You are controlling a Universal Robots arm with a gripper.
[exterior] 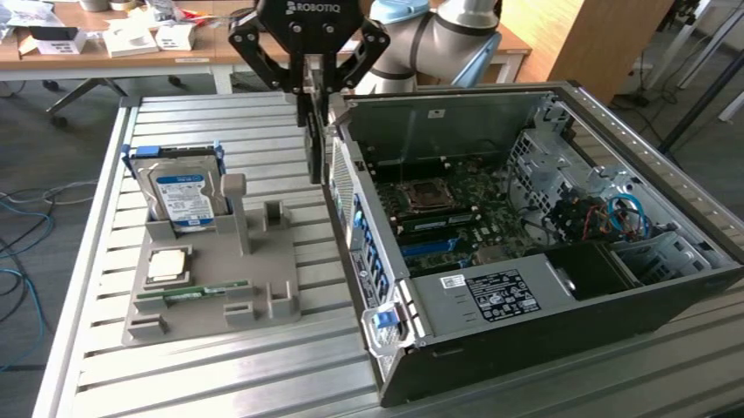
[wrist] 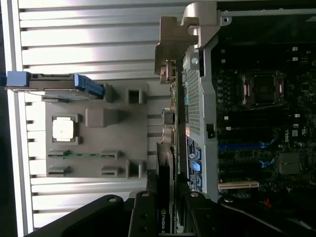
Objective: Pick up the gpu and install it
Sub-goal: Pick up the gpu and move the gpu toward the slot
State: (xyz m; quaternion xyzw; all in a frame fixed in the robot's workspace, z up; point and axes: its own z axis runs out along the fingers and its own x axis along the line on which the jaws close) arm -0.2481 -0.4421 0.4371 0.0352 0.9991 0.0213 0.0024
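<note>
Open computer case (exterior: 489, 287) on its side on slatted table (exterior: 209, 374). Grey parts tray (exterior: 267, 252) beside it, hard drive (exterior: 186, 196) upright in it. Gripper (exterior: 312, 91) over the gap between them, clamped on gpu (exterior: 314, 148), which hangs on edge close by the case wall.

Held gpu (exterior: 315, 161) on edge in hand (exterior: 312, 122) above bench (exterior: 104, 366), between tray (exterior: 273, 252) and computer case (exterior: 535, 348). Found tray at the exterior view's left of case, with hard drive (exterior: 186, 196) upright at far end, chip (exterior: 169, 264) and memory stick (exterior: 192, 292) nearer.
</note>
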